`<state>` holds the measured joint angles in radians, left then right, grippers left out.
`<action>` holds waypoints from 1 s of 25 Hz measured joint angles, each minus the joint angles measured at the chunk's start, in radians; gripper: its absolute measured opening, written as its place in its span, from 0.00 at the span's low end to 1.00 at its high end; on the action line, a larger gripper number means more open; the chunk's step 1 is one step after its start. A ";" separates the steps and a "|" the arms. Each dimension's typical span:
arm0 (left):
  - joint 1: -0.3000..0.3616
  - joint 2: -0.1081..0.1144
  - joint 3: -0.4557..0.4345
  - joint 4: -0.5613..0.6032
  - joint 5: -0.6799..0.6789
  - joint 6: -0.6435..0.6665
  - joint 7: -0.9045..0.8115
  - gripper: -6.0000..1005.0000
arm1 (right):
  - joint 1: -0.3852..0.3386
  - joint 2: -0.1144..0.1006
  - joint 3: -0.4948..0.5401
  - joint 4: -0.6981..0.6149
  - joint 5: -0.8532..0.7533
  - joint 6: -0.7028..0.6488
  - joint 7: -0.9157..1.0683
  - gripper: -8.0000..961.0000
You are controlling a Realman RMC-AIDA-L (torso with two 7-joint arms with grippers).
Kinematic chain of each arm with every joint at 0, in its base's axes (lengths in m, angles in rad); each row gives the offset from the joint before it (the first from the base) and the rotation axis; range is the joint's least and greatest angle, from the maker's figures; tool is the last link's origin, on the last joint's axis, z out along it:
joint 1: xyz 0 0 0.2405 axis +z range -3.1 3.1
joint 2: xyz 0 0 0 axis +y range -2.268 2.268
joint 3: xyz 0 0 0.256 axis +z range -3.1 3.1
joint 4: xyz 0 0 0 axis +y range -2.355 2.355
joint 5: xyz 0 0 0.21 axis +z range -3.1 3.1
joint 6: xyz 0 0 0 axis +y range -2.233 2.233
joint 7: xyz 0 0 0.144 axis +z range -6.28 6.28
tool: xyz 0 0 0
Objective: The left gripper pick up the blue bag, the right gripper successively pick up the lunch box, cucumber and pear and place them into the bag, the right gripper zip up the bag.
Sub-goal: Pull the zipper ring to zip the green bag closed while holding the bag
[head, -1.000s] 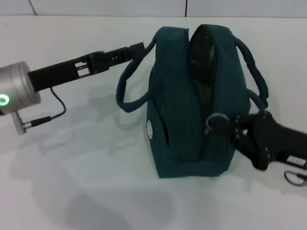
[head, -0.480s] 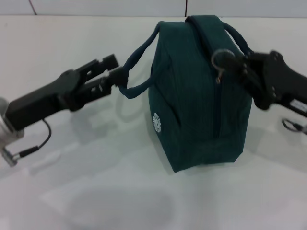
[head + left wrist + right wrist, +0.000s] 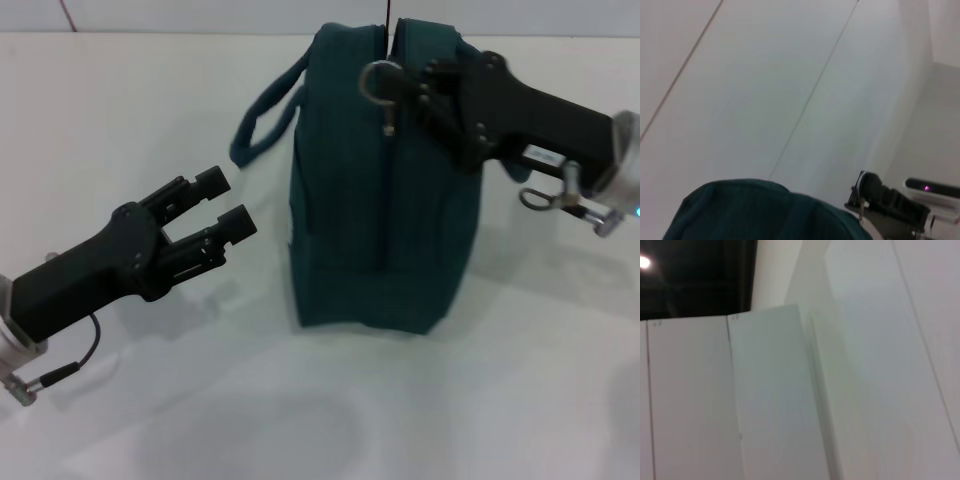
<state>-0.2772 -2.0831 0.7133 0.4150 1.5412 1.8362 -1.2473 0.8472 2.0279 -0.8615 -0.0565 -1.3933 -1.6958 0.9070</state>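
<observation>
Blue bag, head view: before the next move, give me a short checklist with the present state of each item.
1. Zip run to the top of the blue bag: not yet, the seam reads closed up to the ring pull.
2. Right gripper at the ring pull: ok; its jaws are shut on it.
3. Left gripper free of the bag: ok, jaws open, apart from the near handle.
4. Bag upright on the table: ok.
5. Lunch box, cucumber and pear inside: cannot tell, the bag hides its contents; none lies on the table in view.
</observation>
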 joint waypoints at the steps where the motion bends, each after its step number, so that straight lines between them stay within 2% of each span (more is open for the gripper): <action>1: 0.000 0.000 0.000 -0.009 -0.001 -0.008 0.015 0.86 | 0.012 0.000 -0.005 0.001 0.000 0.007 0.002 0.02; 6: -0.015 -0.004 -0.002 -0.029 -0.013 -0.072 0.048 0.86 | 0.053 0.000 -0.016 0.001 -0.001 0.028 0.005 0.02; 17: -0.150 -0.006 0.010 -0.133 -0.018 -0.146 0.147 0.82 | 0.045 0.000 -0.019 0.000 0.005 0.037 0.006 0.02; 25: -0.189 -0.007 0.016 -0.158 -0.022 -0.189 0.156 0.77 | 0.041 0.000 -0.016 -0.001 0.006 0.038 0.006 0.02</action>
<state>-0.4663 -2.0903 0.7294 0.2567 1.5190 1.6468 -1.0910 0.8881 2.0278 -0.8774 -0.0578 -1.3874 -1.6576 0.9128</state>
